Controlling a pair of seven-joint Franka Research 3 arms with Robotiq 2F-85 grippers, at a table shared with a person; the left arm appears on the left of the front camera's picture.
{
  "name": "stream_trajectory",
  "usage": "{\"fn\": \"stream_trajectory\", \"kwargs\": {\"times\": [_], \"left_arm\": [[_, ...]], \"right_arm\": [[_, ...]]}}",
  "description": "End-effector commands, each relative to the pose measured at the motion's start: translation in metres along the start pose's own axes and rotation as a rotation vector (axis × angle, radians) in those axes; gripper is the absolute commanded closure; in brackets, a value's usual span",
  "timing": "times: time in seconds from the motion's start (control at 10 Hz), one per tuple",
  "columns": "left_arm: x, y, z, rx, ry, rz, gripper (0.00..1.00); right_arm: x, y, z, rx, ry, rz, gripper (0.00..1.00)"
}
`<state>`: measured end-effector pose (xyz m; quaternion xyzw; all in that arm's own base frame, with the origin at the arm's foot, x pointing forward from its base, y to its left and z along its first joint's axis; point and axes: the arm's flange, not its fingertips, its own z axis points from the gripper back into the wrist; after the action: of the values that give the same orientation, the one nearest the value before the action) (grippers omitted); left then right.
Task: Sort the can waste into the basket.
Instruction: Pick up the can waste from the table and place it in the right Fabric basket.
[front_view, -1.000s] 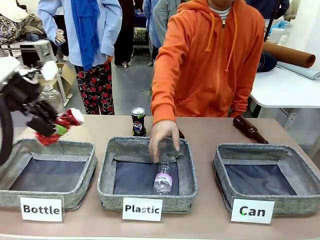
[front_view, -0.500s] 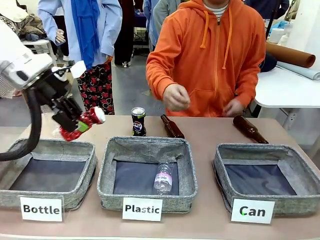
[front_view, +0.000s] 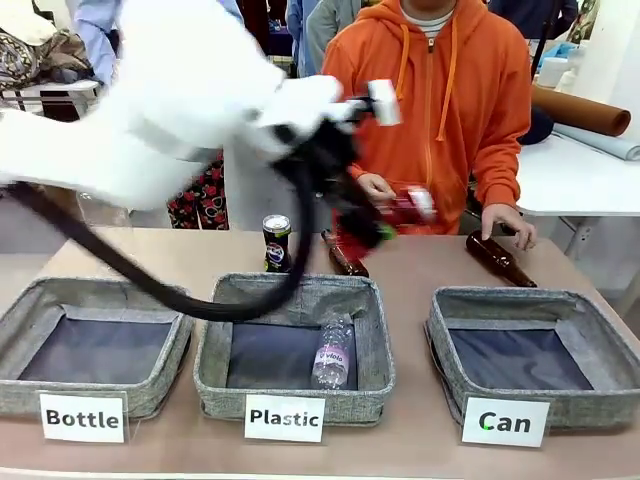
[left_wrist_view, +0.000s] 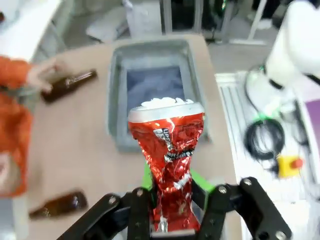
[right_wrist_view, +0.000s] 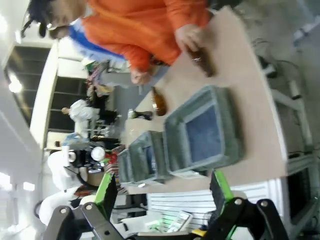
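The left gripper (left_wrist_view: 172, 187) has swung across and now hangs just left of the grey fabric "Can" basket (front_view: 580, 408), clenched on the crumpled shiny red can (front_view: 405, 208), so the drop looks close. The right gripper (right_wrist_view: 162, 187) gapes empty. Two cans in all: the black-blue drink can (front_view: 277, 243) stands farther left on the desk (front_view: 420, 275). Three baskets.

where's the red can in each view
Front: red can upper middle, in the air, up and left of the Can basket.
Left wrist: centre, rising from the bottom edge, in front of that basket.
Right wrist: small red blur low left, likely it.
Shared landmark: the Can basket, centre right in right wrist.
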<state>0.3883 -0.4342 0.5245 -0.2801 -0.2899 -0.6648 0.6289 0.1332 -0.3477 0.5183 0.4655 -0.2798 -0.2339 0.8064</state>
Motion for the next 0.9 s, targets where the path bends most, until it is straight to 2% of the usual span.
{"fn": "stream_trajectory", "kwargs": {"times": [0.0,0.2,0.3,0.4,0.8], "left_arm": [[0.032,0.025,-0.056,-0.012,-0.042,0.023,0.76],[0.05,0.008,-0.132,-0.112,-0.035,0.109,0.76],[0.046,-0.005,-0.165,-0.122,0.029,0.138,0.76],[0.046,-0.008,-0.186,-0.153,0.076,0.139,0.76],[0.044,-0.018,-0.202,-0.113,0.118,0.101,0.76]], "right_arm": [[-0.011,-0.035,-0.006,-0.08,0.033,0.044,0.0],[-0.014,-0.054,0.0,-0.06,-0.015,0.067,0.0],[-0.009,-0.034,-0.001,-0.064,0.015,0.008,0.0],[-0.009,-0.034,-0.001,-0.064,0.015,0.008,0.0],[-0.009,-0.034,-0.001,-0.064,0.015,0.008,0.0]]}}
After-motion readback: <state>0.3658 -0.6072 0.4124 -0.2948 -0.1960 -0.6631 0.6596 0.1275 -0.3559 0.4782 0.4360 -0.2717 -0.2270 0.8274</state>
